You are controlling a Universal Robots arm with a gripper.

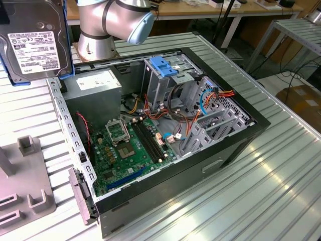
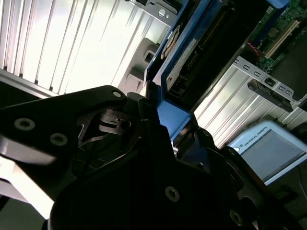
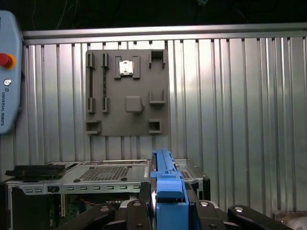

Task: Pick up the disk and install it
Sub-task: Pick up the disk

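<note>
exterior view: disk [image 1: 36, 42] cut off at corner. first wrist view: gripper [image 3: 168, 207] clamped on disk, seen edge-on, lower part hidden.

Ribbed metal tabletop [image 1: 271, 170], wooden workbench [image 1: 200, 11] behind

The disk [image 1: 35, 42] hangs in the air at the exterior view's upper left, clear of the table [image 1: 281, 170], clamped in the gripper [image 3: 168, 211]. It stands nearly upright on edge, its large white label with black print and barcodes facing the exterior camera. The casing is dark metal, with blue plastic rails along its sides. In both wrist views a blue rail shows between the jaws.
</note>
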